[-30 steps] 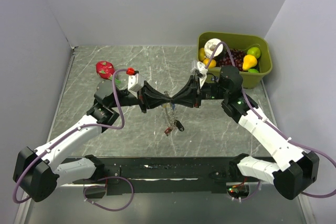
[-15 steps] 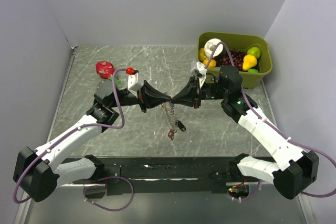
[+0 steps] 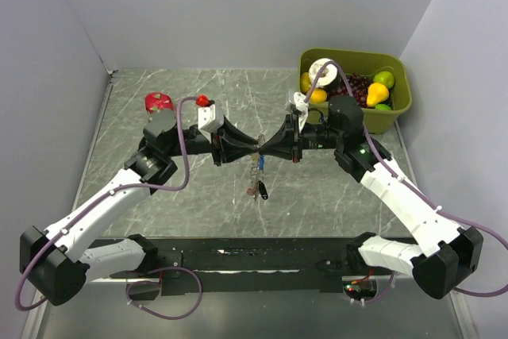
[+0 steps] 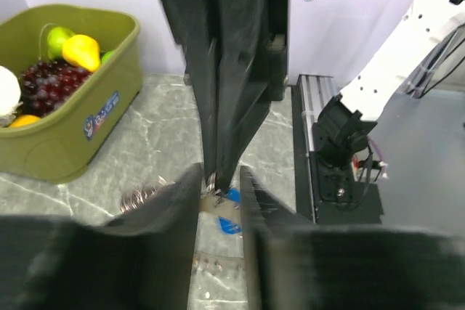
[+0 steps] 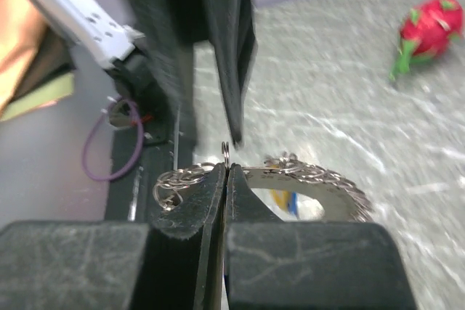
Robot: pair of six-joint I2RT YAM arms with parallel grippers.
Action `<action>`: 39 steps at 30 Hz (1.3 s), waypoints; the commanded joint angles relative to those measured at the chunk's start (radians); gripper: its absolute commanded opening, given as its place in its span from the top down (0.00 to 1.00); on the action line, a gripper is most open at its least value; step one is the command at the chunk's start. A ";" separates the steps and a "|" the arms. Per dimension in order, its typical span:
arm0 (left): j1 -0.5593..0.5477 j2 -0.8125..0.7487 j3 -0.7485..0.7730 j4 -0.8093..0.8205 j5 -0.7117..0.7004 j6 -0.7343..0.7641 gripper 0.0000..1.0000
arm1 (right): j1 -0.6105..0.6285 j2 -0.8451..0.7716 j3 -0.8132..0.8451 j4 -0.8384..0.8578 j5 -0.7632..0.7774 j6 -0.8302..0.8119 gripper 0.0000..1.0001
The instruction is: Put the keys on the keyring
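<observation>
My right gripper (image 3: pixel 265 148) is shut on the thin wire keyring (image 5: pixel 226 152), which pokes up just above its closed fingertips (image 5: pixel 218 179). A silver chain (image 5: pixel 320 176) and a black fob (image 3: pixel 263 193) dangle from the ring over the middle of the table. A blue tag hangs there too, just below the ring. My left gripper (image 3: pixel 255 145) faces the right one tip to tip. Its jaws stand slightly apart on either side of the right gripper's tip, and its fingers (image 4: pixel 174 208) hold nothing.
A green bin (image 3: pixel 397 113) full of fruit stands at the back right and also shows in the left wrist view (image 4: pixel 65 150). A red dragon fruit (image 3: pixel 158 102) lies at the back left. A black rail (image 3: pixel 254 256) runs along the near edge.
The left gripper has opened and let go of the ring. The right gripper closed on the ring. The bunch swung and now hangs straight under the tips. The left wrist shifted slightly back.
</observation>
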 commanded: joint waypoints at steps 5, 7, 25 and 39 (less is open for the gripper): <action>0.003 0.035 0.251 -0.465 -0.042 0.273 0.40 | 0.003 0.041 0.146 -0.309 0.140 -0.189 1.00; 0.003 0.095 0.333 -0.629 -0.024 0.335 0.36 | 0.004 0.061 0.165 -0.358 0.150 -0.206 1.00; -0.064 0.359 0.524 -0.877 -0.021 0.469 0.45 | 0.033 0.080 0.153 -0.413 0.211 -0.246 1.00; -0.078 0.396 0.539 -0.892 -0.019 0.469 0.73 | 0.033 0.041 0.117 -0.367 0.219 -0.231 1.00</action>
